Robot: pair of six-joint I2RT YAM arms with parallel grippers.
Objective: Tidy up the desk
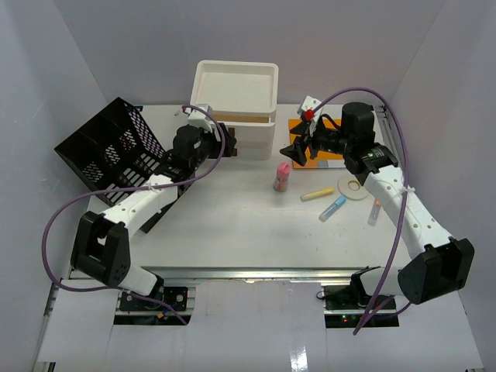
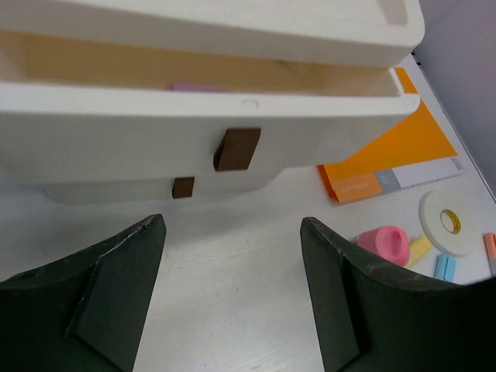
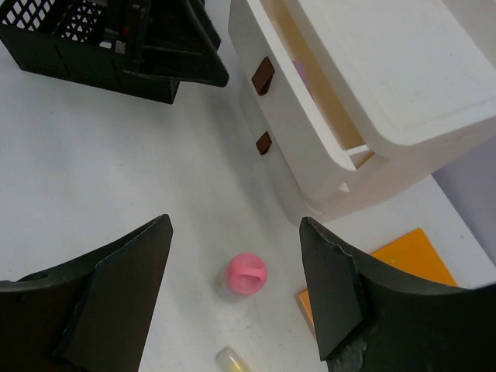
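The white desk (image 1: 232,225) holds a white two-drawer box (image 1: 235,101) at the back; its top drawer is pulled open with something pink inside (image 2: 198,87). My left gripper (image 1: 221,146) hovers open and empty just in front of the box's brown handles (image 2: 236,149); its wrist view shows only bare desk between the open jaws (image 2: 232,225). My right gripper (image 1: 293,149) is open and empty above a pink-capped bottle (image 1: 283,177), which stands just below the gap between its jaws (image 3: 234,225) in the right wrist view (image 3: 247,274).
A black mesh rack (image 1: 112,147) lies tilted at the back left. An orange notebook (image 1: 304,126) lies under the right arm. A yellow marker (image 1: 316,194), a blue marker (image 1: 333,208), a white tape roll (image 1: 353,187) and a pink marker (image 1: 374,211) lie at the right.
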